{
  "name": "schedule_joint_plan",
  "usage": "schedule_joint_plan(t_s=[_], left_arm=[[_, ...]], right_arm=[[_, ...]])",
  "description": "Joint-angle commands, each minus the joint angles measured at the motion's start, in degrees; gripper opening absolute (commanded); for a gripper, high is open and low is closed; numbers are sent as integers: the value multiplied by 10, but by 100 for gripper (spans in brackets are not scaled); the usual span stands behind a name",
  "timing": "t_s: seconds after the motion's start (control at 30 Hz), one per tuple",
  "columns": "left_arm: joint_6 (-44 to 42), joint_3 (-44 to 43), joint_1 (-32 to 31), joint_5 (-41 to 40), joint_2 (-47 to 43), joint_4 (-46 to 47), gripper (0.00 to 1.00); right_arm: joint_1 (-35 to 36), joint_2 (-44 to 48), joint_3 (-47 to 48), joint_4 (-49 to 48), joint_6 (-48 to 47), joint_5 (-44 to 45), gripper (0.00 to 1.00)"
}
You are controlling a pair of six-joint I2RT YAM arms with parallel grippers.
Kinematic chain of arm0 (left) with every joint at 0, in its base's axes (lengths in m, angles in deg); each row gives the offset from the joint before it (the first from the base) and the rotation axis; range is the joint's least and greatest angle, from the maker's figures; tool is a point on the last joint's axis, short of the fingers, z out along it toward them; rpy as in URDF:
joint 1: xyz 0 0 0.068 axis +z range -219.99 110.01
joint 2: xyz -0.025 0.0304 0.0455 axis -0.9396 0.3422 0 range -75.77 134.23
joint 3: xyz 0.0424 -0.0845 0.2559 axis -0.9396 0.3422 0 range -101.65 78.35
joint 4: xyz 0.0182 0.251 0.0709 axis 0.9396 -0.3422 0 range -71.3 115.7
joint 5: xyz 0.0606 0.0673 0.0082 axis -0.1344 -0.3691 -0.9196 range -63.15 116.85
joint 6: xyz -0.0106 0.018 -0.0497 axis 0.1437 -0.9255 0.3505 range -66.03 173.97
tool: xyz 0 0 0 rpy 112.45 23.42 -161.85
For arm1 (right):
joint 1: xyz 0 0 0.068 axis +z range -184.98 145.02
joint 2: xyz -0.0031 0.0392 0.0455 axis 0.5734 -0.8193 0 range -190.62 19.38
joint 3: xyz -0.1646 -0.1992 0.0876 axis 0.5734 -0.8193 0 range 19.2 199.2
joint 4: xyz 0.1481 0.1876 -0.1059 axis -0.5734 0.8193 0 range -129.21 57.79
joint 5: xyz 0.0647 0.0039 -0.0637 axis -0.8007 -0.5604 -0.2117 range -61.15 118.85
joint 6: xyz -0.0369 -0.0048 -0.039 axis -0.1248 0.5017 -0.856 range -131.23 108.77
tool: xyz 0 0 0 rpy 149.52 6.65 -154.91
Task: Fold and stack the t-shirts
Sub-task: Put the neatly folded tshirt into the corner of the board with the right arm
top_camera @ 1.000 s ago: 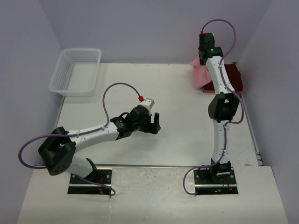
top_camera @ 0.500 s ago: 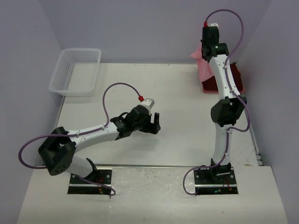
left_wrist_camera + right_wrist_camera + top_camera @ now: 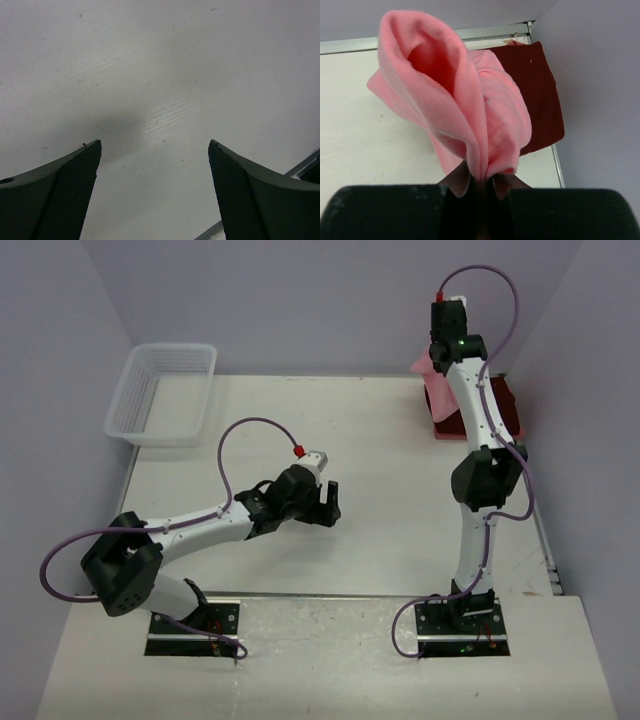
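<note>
Your right claw (image 3: 479,184) is pressed together on a fold of the plain light pink cloth t-shirt (image 3: 455,100), and the cloth bunches loosely away from the pinch, held up over the white surface (image 3: 380,470). Look right across from the white plastic lattice basket (image 3: 150,430) to the opposite back corner: the pink shirt hangs there in the claw, and the plain dark maroon t-shirt (image 3: 536,85) lies flat on the surface just under and behind it, tight against the corner edge. You cannot tell whether the pink cloth touches the maroon one. Your left claw (image 3: 155,146) is spread wide with nothing between its fingers, hovering low over bare surface, nearer to you than the basket and toward the middle, well apart from both shirts
</note>
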Motion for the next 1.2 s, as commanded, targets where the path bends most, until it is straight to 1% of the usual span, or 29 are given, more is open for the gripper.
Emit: schedule_joint_plan(t_s=[0.0, 0.27, 0.3, 0.5, 0.73, 0.77, 0.8, 0.83, 0.97, 1.07, 1.13, 1.17], left_arm=[[-15, 5, 8, 3, -24, 11, 87], [-19, 11, 15, 4, -35, 3, 87], [-19, 13, 15, 6, -36, 2, 87], [-19, 20, 16, 6, -47, -3, 87], [-21, 23, 17, 11, -56, -12, 87], [-22, 26, 17, 13, -56, -11, 87], [-21, 27, 16, 15, -56, -9, 87], [-21, 28, 16, 23, -54, -7, 87], [-20, 35, 17, 32, -46, -1, 87], [-23, 34, 17, 33, -40, 0, 87], [-25, 35, 17, 32, -38, 3, 87], [-25, 35, 17, 33, -34, 3, 87]], right_arm=[[-9, 18, -3, -22, 2, 15, 0], [-25, -10, -14, -10, 43, 47, 0], [-30, -15, -12, -10, 45, 63, 0], [-56, -63, 5, -8, 50, 75, 0], [-74, -129, 47, -37, 15, 103, 0], [-77, -132, 38, -46, 11, 112, 0], [-91, -133, 31, -76, 11, 124, 0], [-93, -133, 26, -88, -12, 130, 0], [-103, -143, 11, -156, -42, 176, 0], [-110, -160, 23, -171, -51, 199, 0], [-113, -175, 23, -187, -73, 204, 0], [-114, -179, 20, -212, -96, 217, 0]])
